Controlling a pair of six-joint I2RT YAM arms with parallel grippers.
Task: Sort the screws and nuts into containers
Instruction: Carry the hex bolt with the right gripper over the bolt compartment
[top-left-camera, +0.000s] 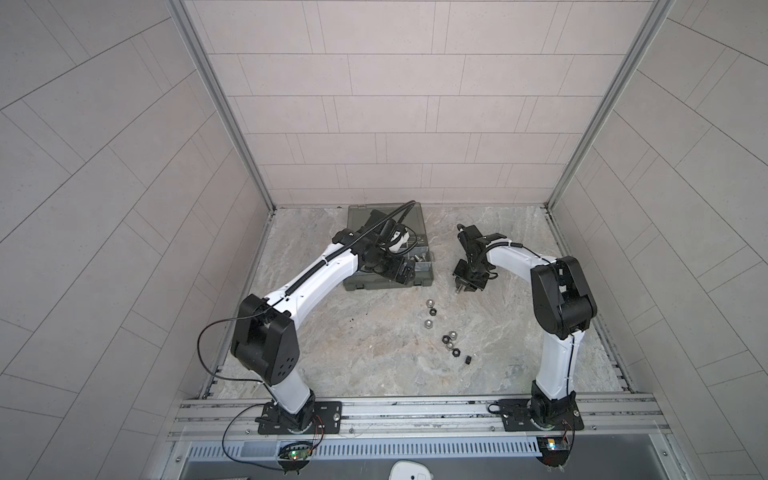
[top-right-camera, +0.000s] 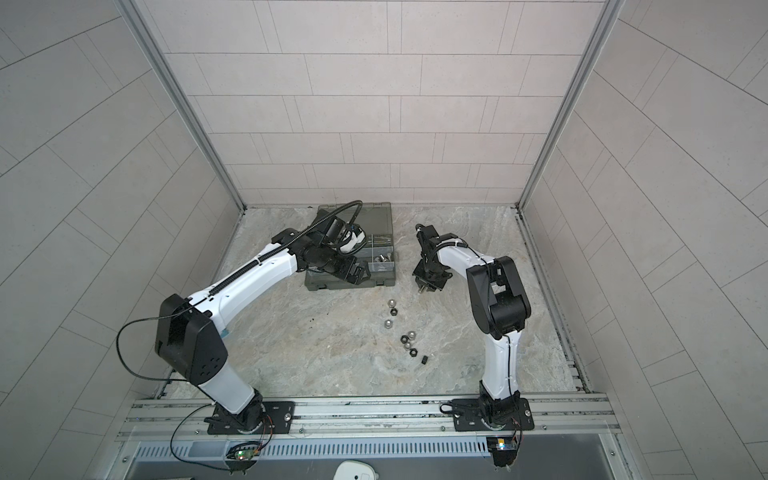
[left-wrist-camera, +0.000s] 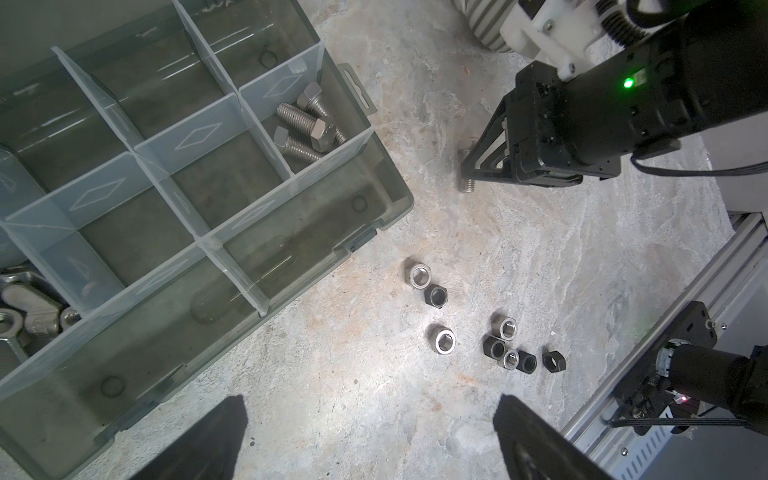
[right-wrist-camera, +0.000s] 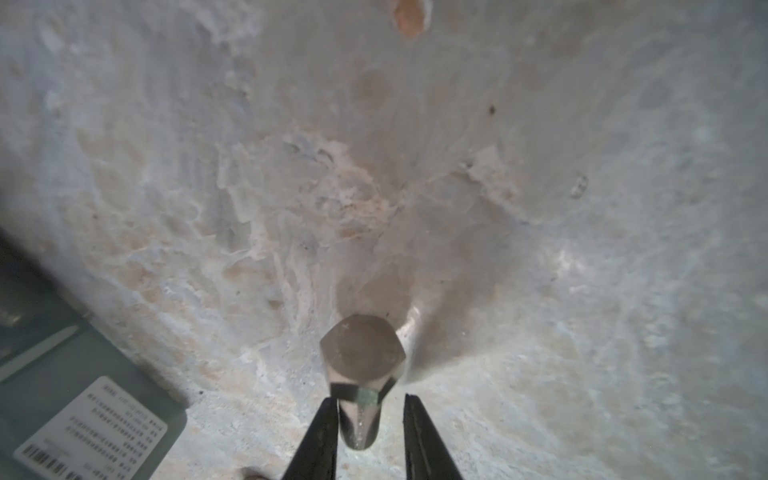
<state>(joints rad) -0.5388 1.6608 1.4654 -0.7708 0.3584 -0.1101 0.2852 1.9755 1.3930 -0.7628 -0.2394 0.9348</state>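
left side first: the left arm reaches forward from its base, wrist bent over the near edge of the organizer case (left-wrist-camera: 291, 232). the left gripper (left-wrist-camera: 372, 401) hangs there with its jaws spread wide and nothing between them. in the left wrist view 3 screws (left-wrist-camera: 305, 124) lie in a compartment by the case's right wall. some wing nuts (left-wrist-camera: 29, 307) sit in another compartment at the edge of that view. the other compartments i can see look bare.

middle of the table (top-left-camera: 374, 374): 8 loose nuts (left-wrist-camera: 442, 338), silver and black mixed. they sit in a ragged line of 3 and then a tight bunch of 5, well apart from both grippers.

right side: the right arm has its elbow up high and its wrist pointed straight down, fingertips at the tabletop near the case's right side. the right gripper (right-wrist-camera: 369, 398) straddles 1 more screw (right-wrist-camera: 361, 353) by the shank, and it looks to be lying on the table. the jaws are only a little apart, 1 finger against the threads with a clear gap at the other, so it isn't pinched.

my read: this is the screw step, grab not made yet. next it needs to squeeze the shank without the round threads rolling out. then lift and carry it over to the compartment with the 3 screws. nuts come after.
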